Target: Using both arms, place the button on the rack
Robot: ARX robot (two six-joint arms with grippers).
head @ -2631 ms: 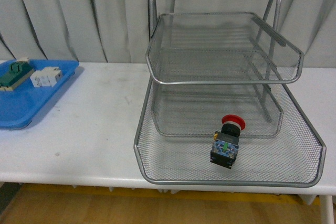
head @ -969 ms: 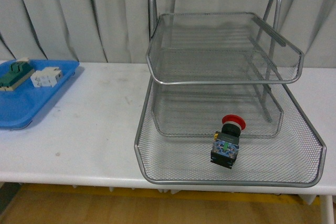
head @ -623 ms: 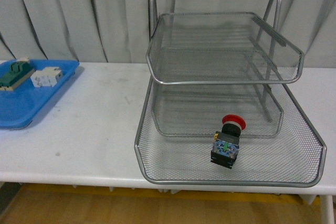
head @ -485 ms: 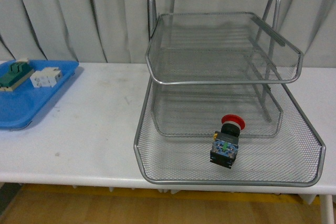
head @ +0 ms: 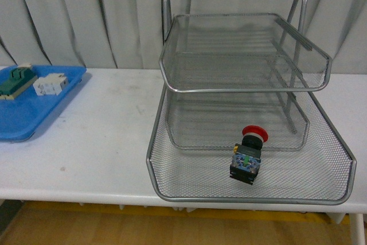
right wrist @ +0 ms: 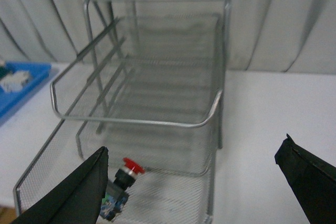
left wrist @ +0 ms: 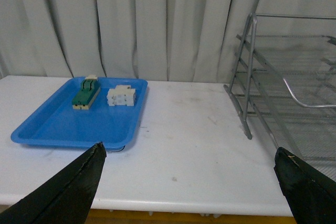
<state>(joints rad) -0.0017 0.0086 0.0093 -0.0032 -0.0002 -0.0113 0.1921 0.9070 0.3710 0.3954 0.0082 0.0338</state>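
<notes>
White table (head: 103, 142), grey curtains (head: 86, 21) behind. Button (head: 248, 154) lies in bottom tier of wire rack (head: 241, 90), near the front. Left claw (left wrist: 189, 150) and right claw (right wrist: 194, 148): both spread wide, empty.

You're probably looking at a test lab: a plain white surface (head: 103, 142) across the lower frame, grey curtains (head: 57, 15) screening the whole top, small electrical parts (head: 49, 84) in a blue tray (head: 23, 121) at left.

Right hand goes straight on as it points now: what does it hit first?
Likely the rack, near its top tier's front rim; depth is unclear. The button lies lower, off that line.
</notes>
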